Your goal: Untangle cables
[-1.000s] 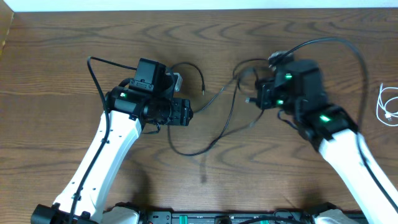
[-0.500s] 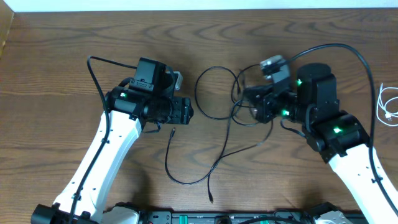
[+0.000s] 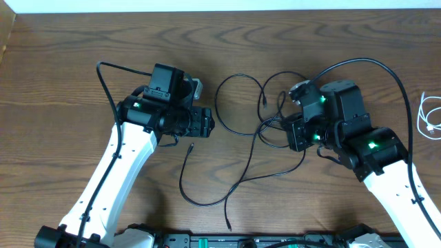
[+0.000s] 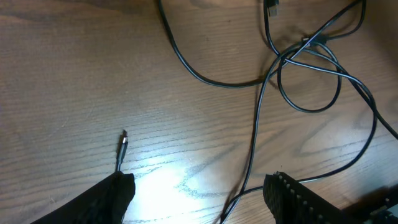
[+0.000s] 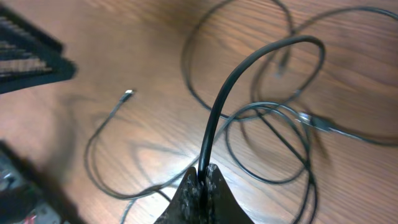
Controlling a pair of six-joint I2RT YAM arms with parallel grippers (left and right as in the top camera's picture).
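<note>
- Dark wood-grain table point(image 3: 69, 55) is filling the overhead view, and my two arms are reaching onto it from the near edge.
- Between them the black cables point(image 3: 249, 148) are lying loose on the wood. They are thin, glossy strands, curving into an open ring near the middle and crossing in a tangle just beside my right gripper point(image 3: 293, 134).
- One strand is trailing away toward the near edge. Another free end, with a small plug tip point(image 3: 191, 146), is lying just below my left gripper point(image 3: 207, 125).
- One white cable point(image 3: 431, 117) is sitting coiled at the far right edge, well apart from the black ones.
- From above I cannot tell how either pair of jaws is standing.
- Looking through the left wrist camera, my left jaws are standing wide apart and gripping nothing, with one dark finger point(image 4: 301, 199) showing in each lower corner.
- One black strand is running along the table between those fingers, and the silvery plug tip is pointing up near the finger on the picture's left. Crossing loops are bunching in the upper right corner.
- Looking through the right wrist camera, my right jaws are pinching together on one black strand at the fingertips point(image 5: 199, 193). It is rising straight out of them and arching over toward the picture's right.
- Behind it the other strands are overlapping in loops on the wood, and one free end is curling off to the left with its tiny metal tip catching the light.
</note>
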